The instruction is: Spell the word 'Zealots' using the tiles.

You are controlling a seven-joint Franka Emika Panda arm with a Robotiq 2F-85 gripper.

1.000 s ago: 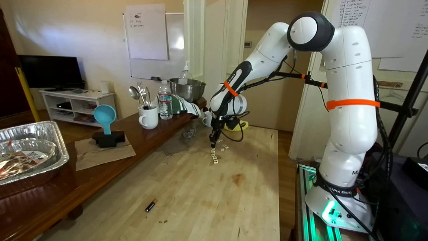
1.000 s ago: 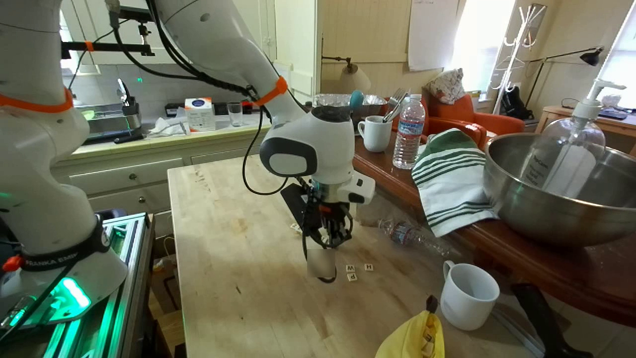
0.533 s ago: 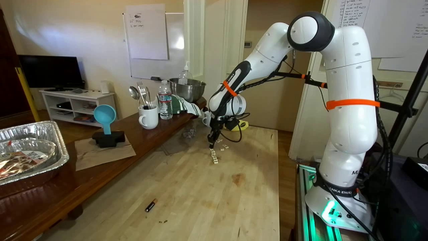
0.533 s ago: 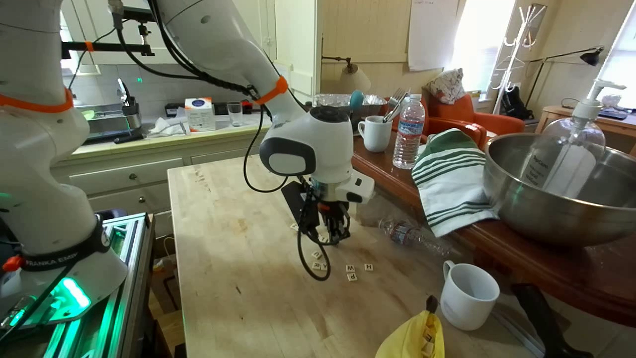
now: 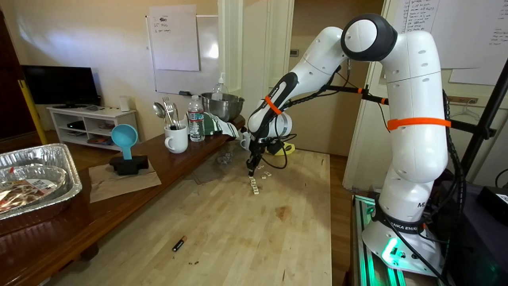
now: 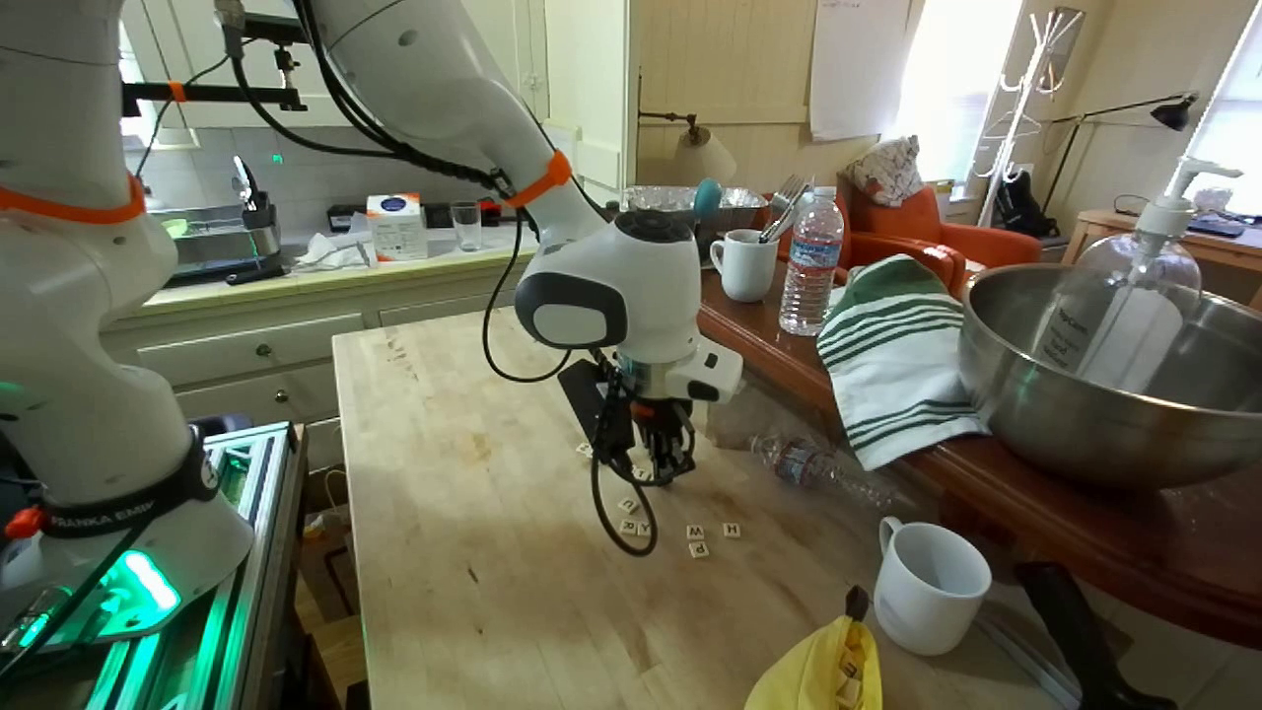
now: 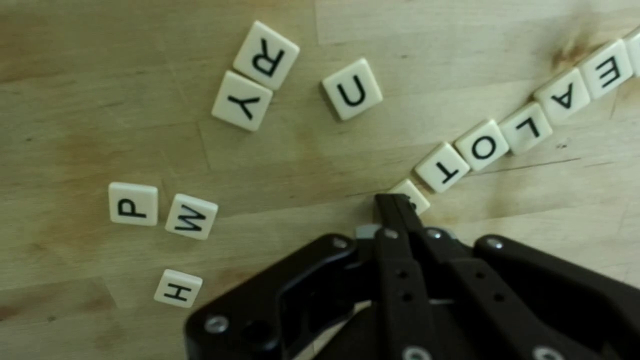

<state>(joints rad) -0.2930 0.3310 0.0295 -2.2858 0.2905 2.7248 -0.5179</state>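
Note:
Cream letter tiles lie on the wooden table. In the wrist view a slanting row reads E (image 7: 607, 70), A (image 7: 562, 95), L (image 7: 526, 127), O (image 7: 482, 146), T (image 7: 442, 167). A further tile is cut off at the right edge. Past the T, after a small gap, lies a tile (image 7: 417, 200) mostly hidden by the fingertips. My gripper (image 7: 392, 197) is shut, its fingertips together over that tile with nothing seen between them. In an exterior view the gripper (image 5: 251, 174) is low at the far end of the row (image 5: 254, 186).
Loose tiles R (image 7: 266, 56), Y (image 7: 242, 101), U (image 7: 352, 90), P (image 7: 133, 204), W (image 7: 191, 216) and H (image 7: 178, 288) lie beside the row. A white mug (image 6: 932, 587), yellow object (image 6: 823, 666) and plastic bottle (image 6: 813, 468) are nearby. A battery (image 5: 179, 244) lies farther off.
Over the first half second the gripper shifted slightly, leftward in an exterior view, and the row's far end tiles shifted with it. The cable swung. Since then nothing visibly moved.

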